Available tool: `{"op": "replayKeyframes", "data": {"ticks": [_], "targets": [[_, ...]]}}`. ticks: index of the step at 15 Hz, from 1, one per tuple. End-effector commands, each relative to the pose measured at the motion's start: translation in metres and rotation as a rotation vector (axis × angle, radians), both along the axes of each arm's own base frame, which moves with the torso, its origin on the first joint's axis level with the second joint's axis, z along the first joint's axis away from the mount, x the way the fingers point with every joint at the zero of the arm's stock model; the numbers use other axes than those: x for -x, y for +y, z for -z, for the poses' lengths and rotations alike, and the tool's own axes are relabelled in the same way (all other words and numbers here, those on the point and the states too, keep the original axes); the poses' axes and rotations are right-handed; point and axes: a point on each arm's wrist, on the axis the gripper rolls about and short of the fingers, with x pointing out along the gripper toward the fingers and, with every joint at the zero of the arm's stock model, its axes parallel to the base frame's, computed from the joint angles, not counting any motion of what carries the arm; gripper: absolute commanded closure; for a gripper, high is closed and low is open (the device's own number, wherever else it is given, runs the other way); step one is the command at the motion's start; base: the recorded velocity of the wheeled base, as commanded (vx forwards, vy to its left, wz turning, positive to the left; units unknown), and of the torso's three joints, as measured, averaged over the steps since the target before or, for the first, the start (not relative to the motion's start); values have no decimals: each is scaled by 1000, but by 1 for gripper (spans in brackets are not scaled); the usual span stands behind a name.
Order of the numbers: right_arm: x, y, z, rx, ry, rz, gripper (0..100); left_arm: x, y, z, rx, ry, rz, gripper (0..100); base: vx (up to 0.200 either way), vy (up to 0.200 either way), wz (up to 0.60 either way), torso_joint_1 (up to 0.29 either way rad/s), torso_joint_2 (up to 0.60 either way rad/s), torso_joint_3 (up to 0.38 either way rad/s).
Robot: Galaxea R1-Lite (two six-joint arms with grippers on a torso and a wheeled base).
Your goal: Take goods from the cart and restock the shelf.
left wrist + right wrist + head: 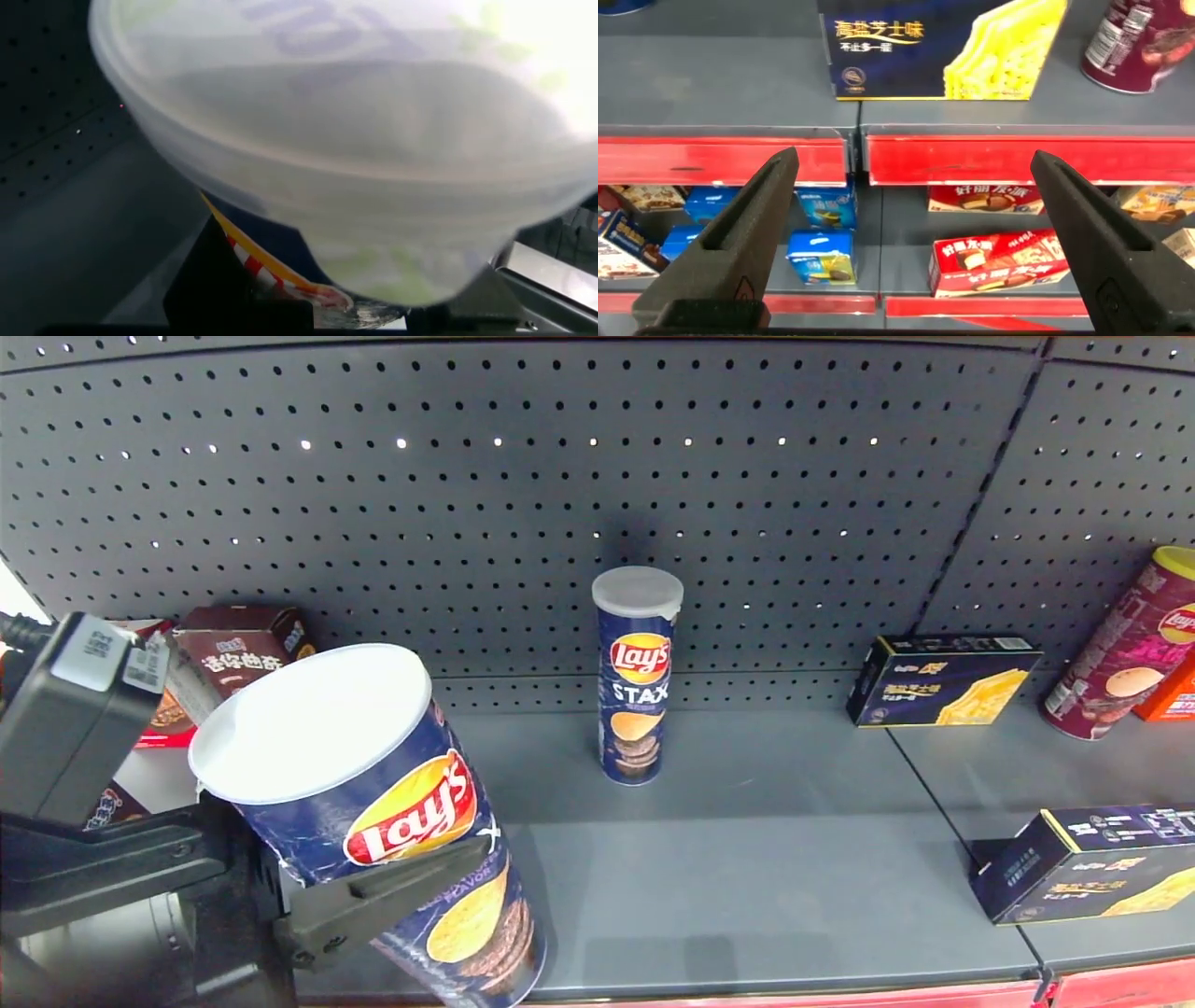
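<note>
1. Shelf (766,859): a grey deck ahead of both claws, with a red price rail (1027,159) along its front edge. In the right wrist view the rail lies just beyond the right claw.
2. Pegboard (560,476): a dark perforated back wall, well beyond the left claw.
3. Left claw (411,877): its fingers are clamped on the held chip can (373,784). One finger crosses the front of the can body; the other is hidden behind it.
4. Held chip can: tilted, not upright. Its white lid (355,140) is above the claw. Its base is below the claw, at the front edge of the deck. Whether the base touches the deck cannot be told.
5. Right claw (920,252): its fingers are spread wide and nothing is between them.
6. Standing chip can (636,681): upright on the deck, near the pegboard. It is farther in than the left claw, to that claw's right and well apart from it.
7. Maroon can (1116,653): upright on the deck, far to the right of the left claw.
8. Front dark blue box (938,47): stands on its long edge on the deck beyond the right claw.
9. Rear dark blue box (938,679): against the pegboard, right of the standing chip can.
10. Brown box (238,649): behind the left claw, near the pegboard.
11. Orange box (1172,695): beside the maroon can.
12. Red boxes (999,261) and blue packs (822,257): on the lower tier under the rail, seen between the right claw's fingers.
</note>
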Motion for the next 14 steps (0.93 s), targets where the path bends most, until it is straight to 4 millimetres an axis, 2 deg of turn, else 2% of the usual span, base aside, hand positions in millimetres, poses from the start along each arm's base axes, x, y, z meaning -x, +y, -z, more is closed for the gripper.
{"op": "replayKeyframes", "data": {"ticks": [1,2,3,4,8,9,10,12,13,14], "targets": [[-7,1,-65,8,-8,-68,0,1,7,-5,17,-17,-27,100,0,0,0,0,0,0],[-28,2,-84,11,72,-117,0,0,7,-10,26,-28,-16,100,0,0,0,0,0,0],[-30,2,-93,17,15,-166,0,-1,6,-11,28,-30,-7,100,0,0,0,0,0,0],[-40,4,-102,33,-18,-235,0,-7,7,-11,26,-23,-20,100,0,0,0,0,0,0],[-71,16,-123,61,16,-399,0,-10,8,-8,18,-11,-18,100,0,0,0,0,0,0],[-72,17,-124,61,16,-408,0,-10,8,-8,18,-10,-17,100,0,0,0,0,0,0],[-85,31,-136,60,9,-567,0,-10,8,-5,15,-1,-14,100,0,0,0,0,0,0],[-96,44,-146,64,28,-668,0,-10,8,-3,11,4,-14,100,0,0,0,0,0,0],[-109,56,-152,68,60,-743,0,-10,8,-4,14,0,-17,100,0,0,0,0,0,0],[-109,56,-152,68,60,-743,0,-10,8,-4,14,0,-17,100,0,0,0,0,0,0]]}}
